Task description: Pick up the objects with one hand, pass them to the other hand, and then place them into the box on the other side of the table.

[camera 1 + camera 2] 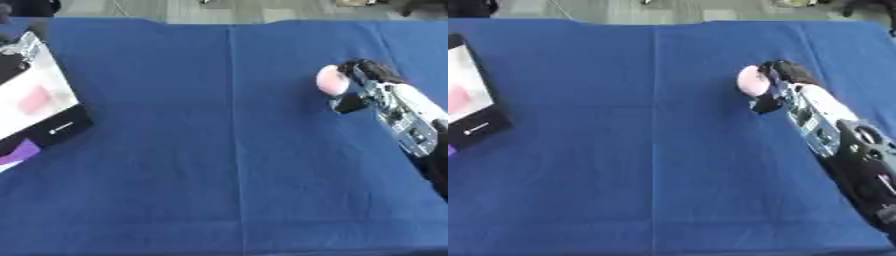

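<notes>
1. Pale pink, rounded, egg-like object (331, 80), smooth, no markings legible; sits toward 2 o'clock on the blue table (219, 150), well apart from the box.
2. Right hand (363, 82) curled round the pink object, fingers over its top and right side, thumb dark below at about 5 o'clock of it; whether lifted or resting on the cloth cannot be told.
3. Box (39, 107) at 9 o'clock on the table's left edge: white inside, black rim, a blurred pink patch within.
4. Left eye view only: more of the box, a purple patch (19, 150) below it, something dark and silver at its upper corner.
5. Right eye view only: more of the right forearm (859, 160), black with silver parts, running toward 5 o'clock.
</notes>
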`<action>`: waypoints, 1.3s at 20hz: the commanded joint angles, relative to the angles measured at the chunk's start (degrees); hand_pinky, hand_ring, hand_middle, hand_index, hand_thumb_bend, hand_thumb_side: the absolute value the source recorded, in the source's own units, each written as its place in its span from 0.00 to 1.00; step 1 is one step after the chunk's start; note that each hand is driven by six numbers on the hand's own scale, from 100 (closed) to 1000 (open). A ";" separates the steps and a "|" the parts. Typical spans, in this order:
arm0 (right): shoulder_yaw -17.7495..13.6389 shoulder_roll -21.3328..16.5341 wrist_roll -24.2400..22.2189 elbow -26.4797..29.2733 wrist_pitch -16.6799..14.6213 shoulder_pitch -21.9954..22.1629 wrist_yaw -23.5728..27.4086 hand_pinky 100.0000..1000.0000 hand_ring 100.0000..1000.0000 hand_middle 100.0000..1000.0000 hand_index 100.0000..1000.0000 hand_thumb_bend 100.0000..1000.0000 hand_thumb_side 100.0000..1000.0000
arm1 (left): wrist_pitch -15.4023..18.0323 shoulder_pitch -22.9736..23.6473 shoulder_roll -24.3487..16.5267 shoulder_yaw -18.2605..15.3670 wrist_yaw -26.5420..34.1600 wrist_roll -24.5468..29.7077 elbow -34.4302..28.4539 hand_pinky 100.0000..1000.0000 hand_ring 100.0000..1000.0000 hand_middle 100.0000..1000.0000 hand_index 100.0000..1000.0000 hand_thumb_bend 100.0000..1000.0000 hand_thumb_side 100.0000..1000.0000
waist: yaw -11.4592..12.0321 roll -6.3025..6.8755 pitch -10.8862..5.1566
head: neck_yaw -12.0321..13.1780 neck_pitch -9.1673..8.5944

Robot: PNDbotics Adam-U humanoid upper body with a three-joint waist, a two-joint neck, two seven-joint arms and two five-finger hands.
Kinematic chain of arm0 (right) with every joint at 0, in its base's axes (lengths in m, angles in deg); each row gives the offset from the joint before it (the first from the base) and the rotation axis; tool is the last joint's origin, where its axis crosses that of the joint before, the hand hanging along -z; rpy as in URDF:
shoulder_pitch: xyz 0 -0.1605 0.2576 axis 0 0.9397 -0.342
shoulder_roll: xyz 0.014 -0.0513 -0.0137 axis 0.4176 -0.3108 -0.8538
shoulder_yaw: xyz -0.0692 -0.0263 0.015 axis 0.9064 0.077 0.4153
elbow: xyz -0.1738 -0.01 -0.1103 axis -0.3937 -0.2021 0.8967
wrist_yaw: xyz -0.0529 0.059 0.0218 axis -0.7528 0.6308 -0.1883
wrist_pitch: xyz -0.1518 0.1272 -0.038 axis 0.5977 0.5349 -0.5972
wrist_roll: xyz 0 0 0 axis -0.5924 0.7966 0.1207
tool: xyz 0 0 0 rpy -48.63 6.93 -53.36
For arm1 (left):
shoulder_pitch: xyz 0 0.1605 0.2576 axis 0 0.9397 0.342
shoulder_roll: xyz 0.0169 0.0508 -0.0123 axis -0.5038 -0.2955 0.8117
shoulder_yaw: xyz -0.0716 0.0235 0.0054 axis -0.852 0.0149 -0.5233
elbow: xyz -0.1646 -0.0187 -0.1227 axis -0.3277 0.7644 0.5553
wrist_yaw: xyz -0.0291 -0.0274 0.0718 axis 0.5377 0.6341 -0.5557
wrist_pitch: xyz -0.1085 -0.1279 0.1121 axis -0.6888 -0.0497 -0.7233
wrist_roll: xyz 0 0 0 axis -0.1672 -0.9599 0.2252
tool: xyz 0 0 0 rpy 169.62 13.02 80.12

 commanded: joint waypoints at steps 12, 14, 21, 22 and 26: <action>1.04 1.24 12.56 -1.51 0.71 -1.47 0.21 0.79 0.66 0.45 0.56 0.08 0.00 | -0.05 -0.02 -0.27 -0.65 0.06 -0.32 -0.56 0.67 0.59 0.63 0.74 0.37 0.50 | 0.54 0.51 0.06 | -0.74 -0.80; 1.24 1.07 13.54 -0.98 0.51 -1.50 0.16 0.79 0.64 0.44 0.54 0.04 0.00 | -0.08 -0.04 -0.30 -0.63 0.01 -0.34 -0.57 0.68 0.59 0.63 0.74 0.37 0.50 | 0.56 0.49 0.00 | -0.71 -0.80; 1.31 0.37 17.55 1.75 -0.14 -1.66 0.08 0.74 0.60 0.41 0.49 0.00 0.00 | 0.12 0.02 -0.41 -0.63 -0.15 -0.25 -0.64 0.68 0.59 0.64 0.74 0.36 0.50 | 0.52 0.44 -0.30 | -0.13 -0.71; 1.31 0.29 17.91 2.40 -0.26 -1.64 0.18 0.73 0.59 0.41 0.49 0.00 0.00 | 0.14 0.00 -0.45 -0.61 -0.14 -0.20 -0.65 0.68 0.60 0.64 0.74 0.36 0.50 | 0.49 0.43 -0.36 | -0.09 -0.72; 0.96 0.03 19.38 5.98 -0.23 -1.21 1.90 0.71 0.58 0.41 0.47 0.00 0.00 | 0.21 -0.15 -0.78 -0.58 -0.19 0.09 -0.68 0.68 0.60 0.63 0.74 0.36 0.50 | 0.42 0.47 -0.56 | 0.10 -0.51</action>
